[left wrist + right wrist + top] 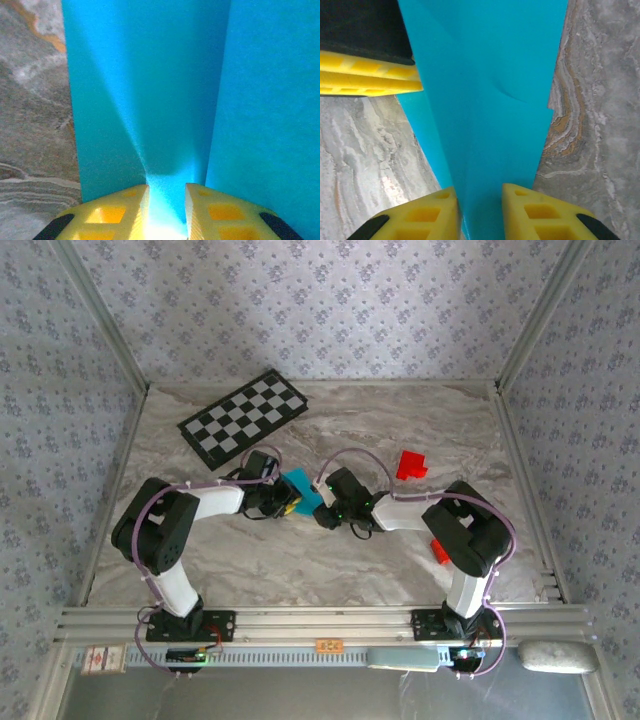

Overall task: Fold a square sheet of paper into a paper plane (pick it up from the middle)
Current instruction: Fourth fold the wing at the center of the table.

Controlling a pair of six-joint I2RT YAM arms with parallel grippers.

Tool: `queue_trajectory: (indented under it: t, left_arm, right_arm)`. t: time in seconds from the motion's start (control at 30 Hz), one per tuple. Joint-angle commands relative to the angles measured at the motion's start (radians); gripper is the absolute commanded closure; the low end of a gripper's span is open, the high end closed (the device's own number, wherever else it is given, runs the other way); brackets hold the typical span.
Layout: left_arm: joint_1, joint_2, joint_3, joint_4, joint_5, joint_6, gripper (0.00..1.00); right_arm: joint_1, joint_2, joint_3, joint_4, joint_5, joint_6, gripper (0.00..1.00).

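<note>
Yellow fingers (pixel 120 212) pinch cyan paper (pixel 150 90) (visibly creased).

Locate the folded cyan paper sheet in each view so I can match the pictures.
Top external: folded cyan paper sheet near the table's centre, between the left claw and the right claw.
Left wrist: across the centre and right, running up from between the yellow fingers.
Right wrist: a broad central band, bottom to top.
Shared landmark: grey marbled tabletop, on the left in the left wrist view and on both sides in the right wrist view.
</note>
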Motion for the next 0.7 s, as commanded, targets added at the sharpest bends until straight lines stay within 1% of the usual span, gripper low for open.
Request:
queue_trajectory:
  t: [0.0, 0.07, 0.23, 0.43, 0.67]
  left_arm:
    - [-0.010, 0.028, 0.007, -0.076, 0.003, 0.019, 0.74]
    - [-0.009, 0.027, 0.009, -0.080, 0.001, 0.022, 0.74]
    - [-0.009, 0.018, 0.016, -0.097, -0.008, 0.037, 0.75]
    - [-0.006, -0.021, 0.040, -0.135, -0.034, 0.086, 0.75]
    - [-0.006, -0.074, 0.034, -0.153, -0.064, 0.128, 0.76]
  right_arm:
    - [0.000, -0.017, 0.012, -0.015, 0.011, -0.003, 0.79]
    - [-0.004, -0.020, 0.012, -0.016, -0.007, 0.000, 0.83]
    - [-0.027, -0.026, 0.017, -0.025, -0.105, 0.028, 0.90]
    - [-0.053, -0.009, 0.035, -0.057, -0.214, 0.079, 0.92]
    - [-0.057, 0.021, 0.097, -0.155, -0.251, 0.120, 0.94]
